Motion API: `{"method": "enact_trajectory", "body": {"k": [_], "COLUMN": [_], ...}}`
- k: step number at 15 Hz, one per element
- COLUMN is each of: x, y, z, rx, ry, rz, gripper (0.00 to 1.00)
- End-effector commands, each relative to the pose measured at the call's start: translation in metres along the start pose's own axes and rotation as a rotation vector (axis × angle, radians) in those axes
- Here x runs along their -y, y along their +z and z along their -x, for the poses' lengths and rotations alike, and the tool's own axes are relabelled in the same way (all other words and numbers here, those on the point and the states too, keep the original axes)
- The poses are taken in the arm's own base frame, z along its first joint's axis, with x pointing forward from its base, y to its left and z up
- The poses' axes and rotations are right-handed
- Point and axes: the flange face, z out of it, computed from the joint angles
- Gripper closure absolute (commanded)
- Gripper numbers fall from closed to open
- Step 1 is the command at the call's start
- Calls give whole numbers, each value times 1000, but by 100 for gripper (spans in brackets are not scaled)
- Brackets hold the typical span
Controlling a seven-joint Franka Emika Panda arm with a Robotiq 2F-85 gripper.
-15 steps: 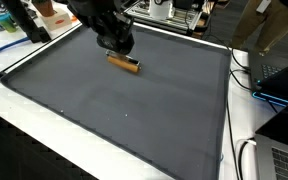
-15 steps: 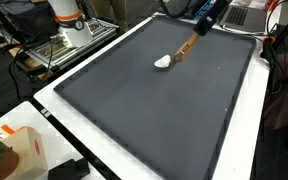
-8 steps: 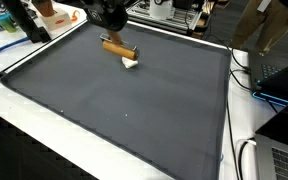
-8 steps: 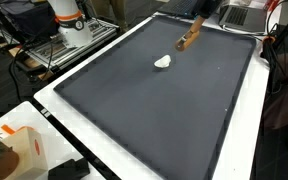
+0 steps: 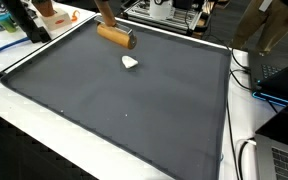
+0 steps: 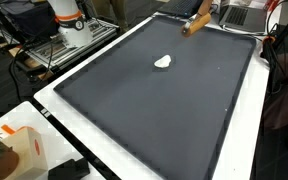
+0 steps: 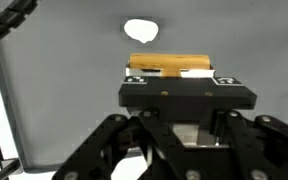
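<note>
My gripper (image 7: 176, 74) is shut on the handle of a short brown wooden cylinder (image 7: 169, 65), which lies crosswise beyond the fingertips. In both exterior views the cylinder (image 5: 116, 36) (image 6: 196, 23) hangs above the far part of the black mat (image 5: 124, 115), and the gripper itself is almost cut off by the top edge. A small white lump (image 5: 130, 63) (image 6: 164, 62) lies alone on the mat below and a little nearer than the cylinder. In the wrist view the white lump (image 7: 140, 32) sits beyond the cylinder, apart from it.
The mat (image 6: 154, 110) covers most of a white table. An orange and white box (image 6: 22, 150) stands at one corner. A laptop (image 5: 284, 160) and cables (image 5: 246, 155) lie beside the mat. A person (image 5: 274, 22) stands near the table's far corner.
The gripper has risen almost straight up with the wooden cylinder. The white lump has come into view and stays on the mat.
</note>
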Motion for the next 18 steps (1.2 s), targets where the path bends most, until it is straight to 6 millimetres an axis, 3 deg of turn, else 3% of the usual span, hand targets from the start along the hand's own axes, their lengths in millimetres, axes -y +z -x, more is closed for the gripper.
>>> {"method": "enact_trajectory", "body": {"k": [1, 2, 3, 6, 7, 9, 12, 18], "x": [-14, -6, -7, -6, -5, -15, -45, -97], "y": [-4, -2, -2, 1, 3, -2, -11, -18], "z": [17, 5, 6, 5, 4, 3, 8, 34], "rx": [32, 12, 15, 20, 21, -19, -40, -34], "ry": [51, 21, 23, 21, 21, 36, 47, 73], "rz": [-17, 4, 5, 7, 8, 13, -15, -164], "gripper": [77, 77, 52, 52, 77, 77, 77, 77]}}
